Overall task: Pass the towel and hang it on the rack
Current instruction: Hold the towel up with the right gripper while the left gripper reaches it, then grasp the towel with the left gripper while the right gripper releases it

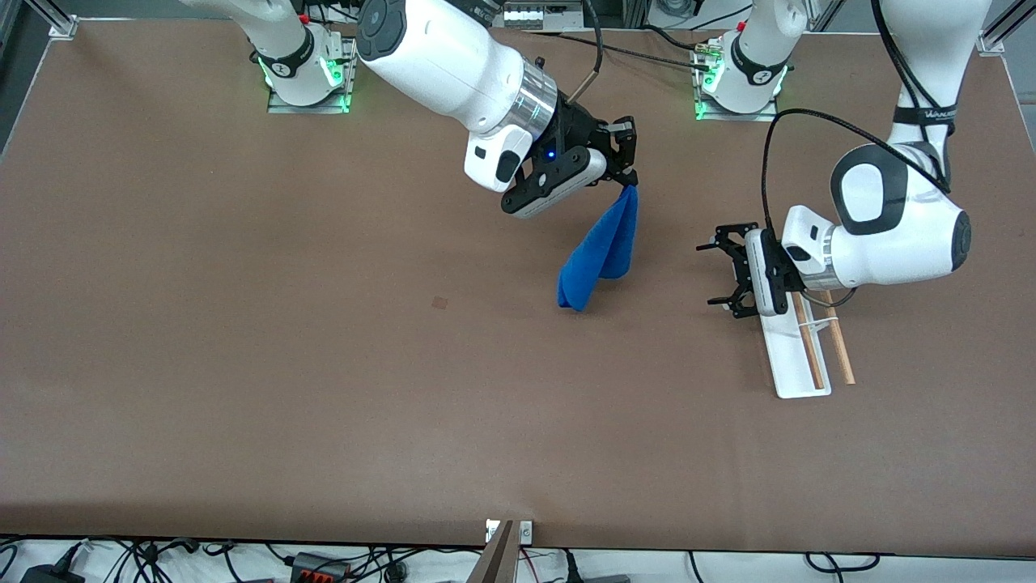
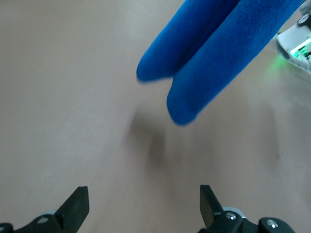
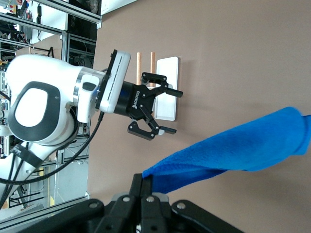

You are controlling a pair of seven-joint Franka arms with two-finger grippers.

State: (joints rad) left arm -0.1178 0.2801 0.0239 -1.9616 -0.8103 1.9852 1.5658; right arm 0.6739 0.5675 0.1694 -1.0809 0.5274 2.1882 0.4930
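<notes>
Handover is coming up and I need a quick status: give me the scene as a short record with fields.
towel: blue towel hangs folded in the air over the table, pinched at its top corner
right gripper: right gripper shut on the towel
left gripper: left gripper open, facing the towel, above the rack's end, holding nothing
rack: rack on the table toward the left arm's end, rods bare
handover: not yet done

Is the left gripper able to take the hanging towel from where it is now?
Probably yes. The left gripper is open and faces the towel, which hangs freely from the right gripper; nothing lies between them.
</notes>
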